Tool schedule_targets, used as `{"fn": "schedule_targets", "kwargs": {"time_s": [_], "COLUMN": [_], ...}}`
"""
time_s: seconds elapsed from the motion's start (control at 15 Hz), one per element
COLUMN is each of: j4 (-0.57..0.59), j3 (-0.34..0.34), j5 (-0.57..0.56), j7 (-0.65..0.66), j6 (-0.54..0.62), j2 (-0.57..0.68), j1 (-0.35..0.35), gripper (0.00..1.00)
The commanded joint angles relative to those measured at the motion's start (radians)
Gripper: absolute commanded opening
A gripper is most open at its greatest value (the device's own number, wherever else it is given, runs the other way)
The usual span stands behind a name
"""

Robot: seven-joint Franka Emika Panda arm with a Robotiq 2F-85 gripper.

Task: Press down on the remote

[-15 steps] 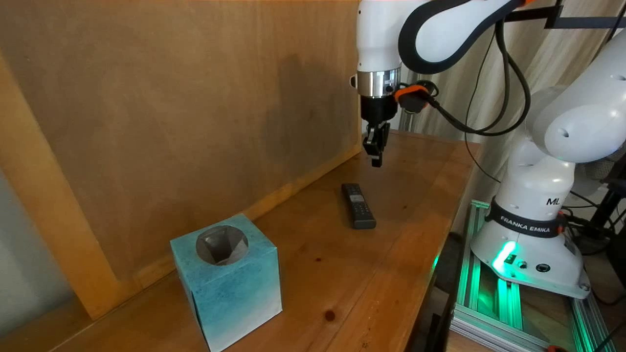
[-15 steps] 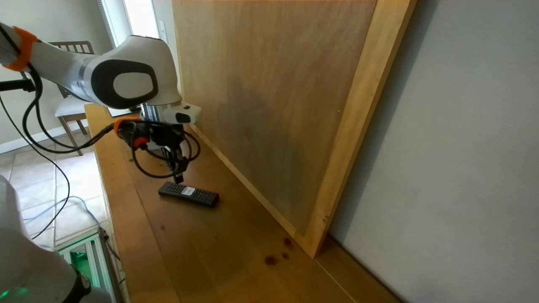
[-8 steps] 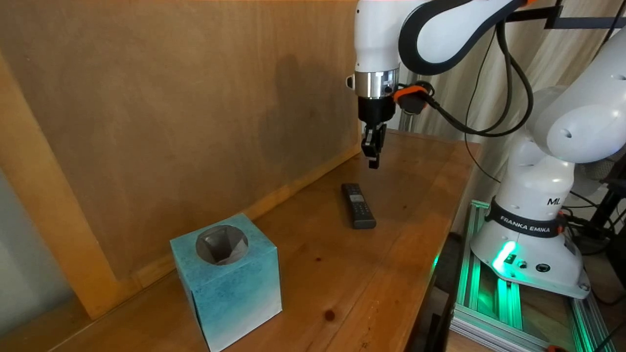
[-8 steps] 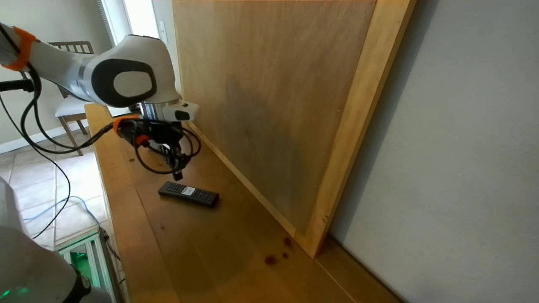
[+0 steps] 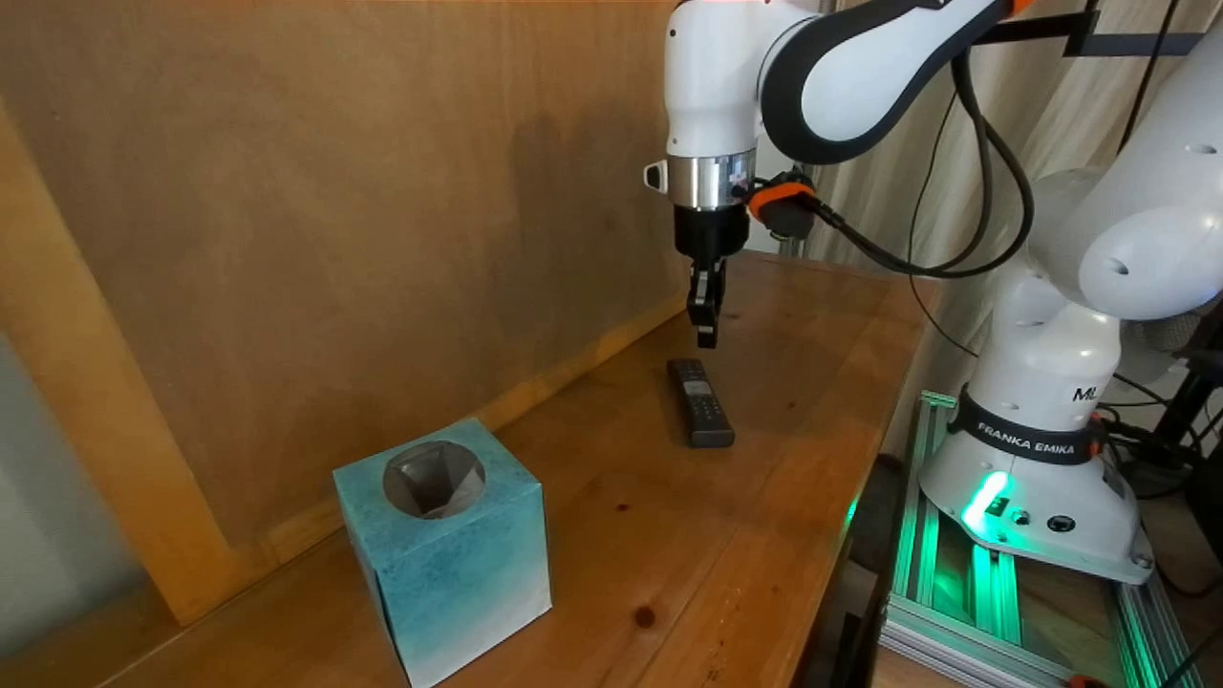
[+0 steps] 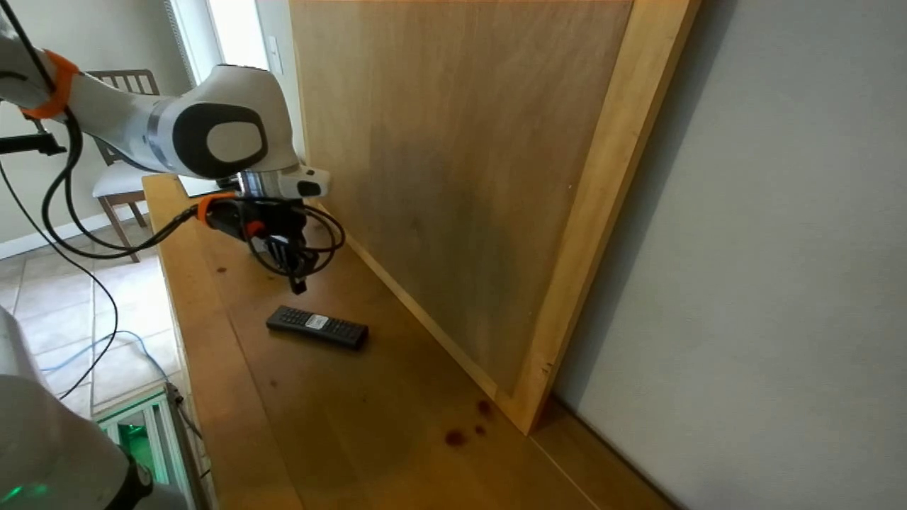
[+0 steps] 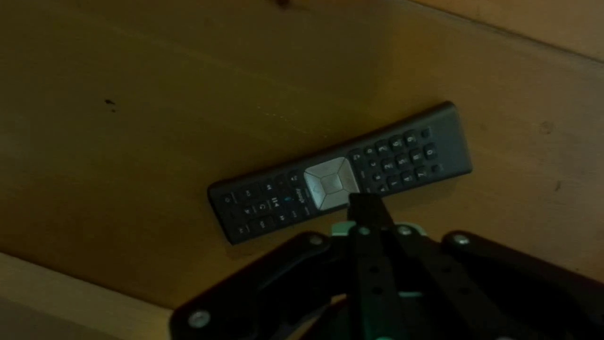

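Note:
The remote (image 5: 700,403) is a slim black bar with a silver pad, lying flat on the wooden table. It also shows in another exterior view (image 6: 317,327) and in the wrist view (image 7: 330,182), where its whole length is seen. My gripper (image 5: 707,339) is above the table near the remote's far end, apart from it. In an exterior view the gripper (image 6: 298,286) hangs above and behind the remote. In the wrist view the fingertips (image 7: 367,203) are together with nothing between them and overlap the remote's edge beside the silver pad.
A teal and white cube box (image 5: 459,535) with a round hole stands on the table (image 5: 659,535), away from the remote. An upright wooden panel (image 5: 382,191) borders the table; it also shows in an exterior view (image 6: 460,177). Cables (image 6: 234,244) hang round the wrist.
My gripper has moved nearer the remote: left and slightly down in an exterior view, slightly up in another. The fingers look shut throughout. The remote and the box have not moved.

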Motion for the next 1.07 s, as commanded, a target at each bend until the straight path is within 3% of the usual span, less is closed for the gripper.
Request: {"fn": "schedule_targets", "kwargs": {"time_s": [0.0, 1.0], "j4": [0.044, 0.086], "j3": [-0.009, -0.046], "j5": [-0.042, -0.111], "j7": [-0.027, -0.089], "j6": [0.024, 0.000], "j2": [0.076, 0.192], "j1": [-0.004, -0.014], "gripper": [0.00, 0.00]}}
